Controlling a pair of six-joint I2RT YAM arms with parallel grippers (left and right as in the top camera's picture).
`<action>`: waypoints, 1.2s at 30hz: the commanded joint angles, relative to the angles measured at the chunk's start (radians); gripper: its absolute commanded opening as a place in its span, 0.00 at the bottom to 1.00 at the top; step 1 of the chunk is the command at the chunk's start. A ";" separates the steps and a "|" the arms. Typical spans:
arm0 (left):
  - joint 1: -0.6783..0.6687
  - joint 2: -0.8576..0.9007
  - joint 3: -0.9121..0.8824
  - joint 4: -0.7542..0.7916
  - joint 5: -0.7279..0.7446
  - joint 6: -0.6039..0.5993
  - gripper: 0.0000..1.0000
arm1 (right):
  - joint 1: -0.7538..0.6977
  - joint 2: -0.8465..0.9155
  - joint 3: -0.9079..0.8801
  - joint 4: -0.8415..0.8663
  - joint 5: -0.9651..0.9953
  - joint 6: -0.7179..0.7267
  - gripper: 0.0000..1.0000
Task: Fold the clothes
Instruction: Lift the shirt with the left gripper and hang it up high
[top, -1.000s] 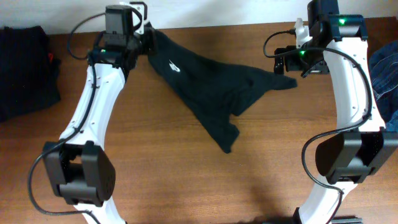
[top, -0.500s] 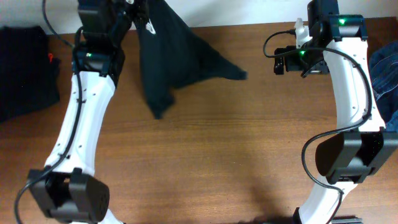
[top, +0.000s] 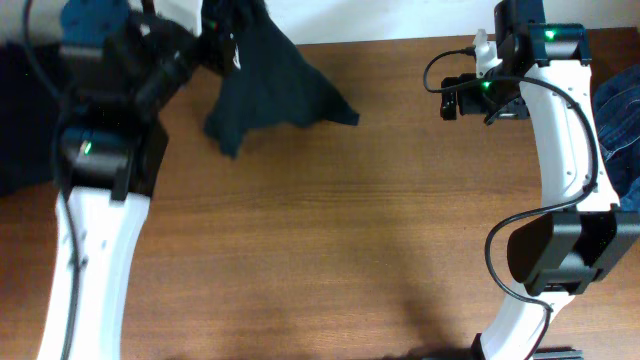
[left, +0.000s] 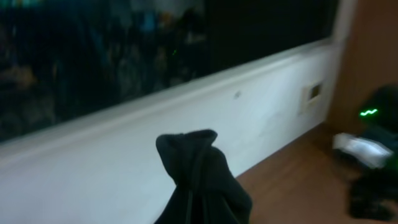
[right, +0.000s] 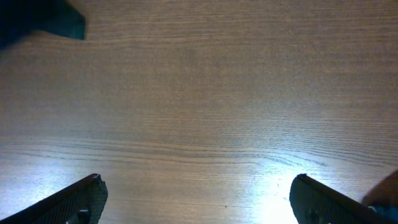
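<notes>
The black T-shirt (top: 275, 85) hangs bunched over the far left of the bench (top: 350, 240). The left end effector (top: 218, 42) is pressed together and pinches its edge. I judge the step is spreading it out; next it must be laid flat. The right end effector (top: 452, 100) is widely spread and holds nothing.

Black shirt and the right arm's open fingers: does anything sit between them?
No. The overhead view shows only bare wooden table between the black shirt and the right arm's fingers.
</notes>
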 joint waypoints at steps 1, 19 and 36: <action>-0.043 -0.103 0.025 -0.013 0.027 0.005 0.00 | 0.001 -0.018 0.000 0.003 0.012 0.008 0.99; -0.106 -0.050 0.024 -0.143 -0.022 0.005 0.00 | 0.001 -0.018 0.000 0.003 0.012 0.008 0.99; -0.125 0.344 0.025 0.839 0.128 -0.136 0.00 | 0.001 -0.018 0.000 0.003 0.012 0.008 0.99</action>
